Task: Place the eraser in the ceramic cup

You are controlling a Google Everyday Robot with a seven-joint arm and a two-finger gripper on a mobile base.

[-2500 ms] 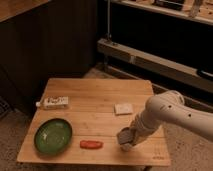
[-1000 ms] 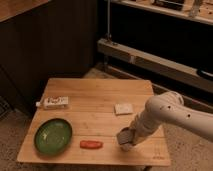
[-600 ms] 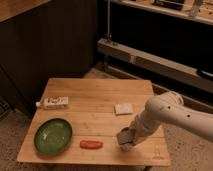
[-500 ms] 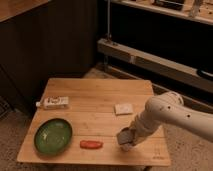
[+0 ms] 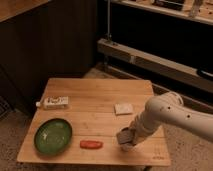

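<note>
My gripper (image 5: pixel 125 139) hangs low over the front right part of the wooden table (image 5: pixel 100 95), at the end of the white arm (image 5: pixel 170 114) that comes in from the right. No small white round cup shows; it is hidden or out of view. A flat pale square piece (image 5: pixel 123 108) lies just behind the gripper, apart from it. A white bottle with a dark label (image 5: pixel 53 102) lies at the table's left edge. I cannot tell if the pale piece is the eraser.
A green plate (image 5: pixel 52 135) sits at the front left. A small red-orange oblong thing (image 5: pixel 91 144) lies between the plate and the gripper. A metal rack (image 5: pixel 150 55) runs behind the table. The floor lies below the table.
</note>
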